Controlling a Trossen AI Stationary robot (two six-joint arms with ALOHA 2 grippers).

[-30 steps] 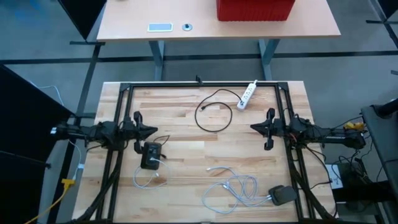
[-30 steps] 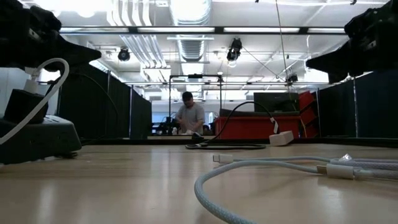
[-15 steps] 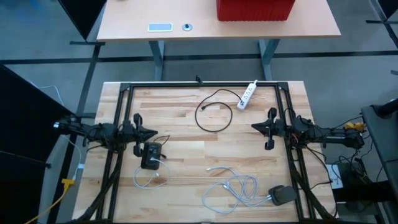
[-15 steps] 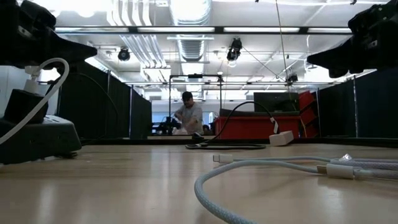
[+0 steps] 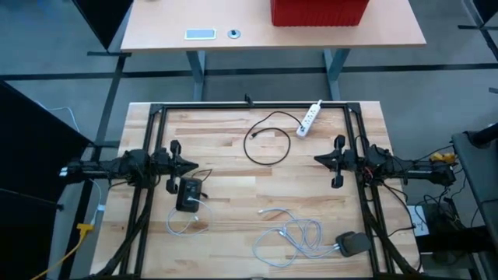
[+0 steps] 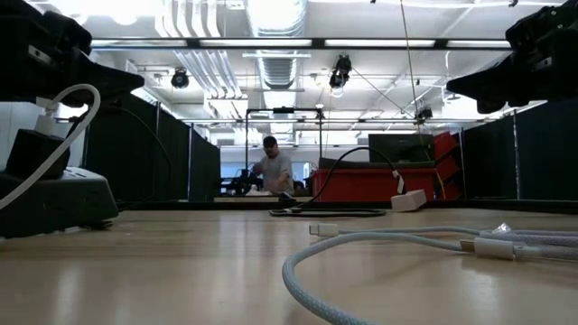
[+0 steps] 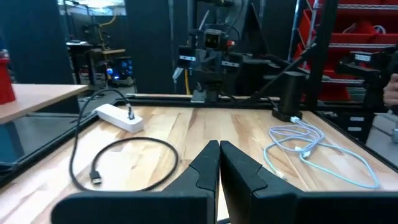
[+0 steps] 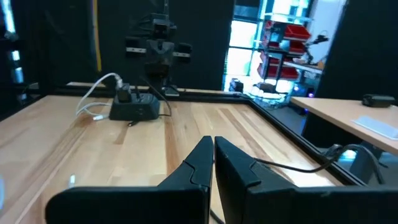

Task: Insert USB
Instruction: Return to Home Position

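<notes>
A black cable (image 5: 267, 145) loops on the wooden table from a white power strip (image 5: 310, 118) at the far side. Its free plug (image 7: 96, 176) lies flat on the wood. A black charger box (image 5: 189, 194) with a white cord sits near the left arm. My left gripper (image 5: 194, 165) hovers shut just beyond that box and points toward the table's right edge. My right gripper (image 5: 316, 159) hovers shut at the right and points toward the left edge. Neither gripper holds anything.
A pale coiled cable (image 5: 294, 236) with a dark adapter (image 5: 354, 244) lies at the near right. A black metal frame (image 5: 253, 105) runs around the table. Bare wood lies between the two grippers. A person (image 6: 274, 170) stands in the room behind the table.
My left arm has swung a little from side to side and now lies straight across the table. Its gripper stays shut above the same spot beside the charger box.
</notes>
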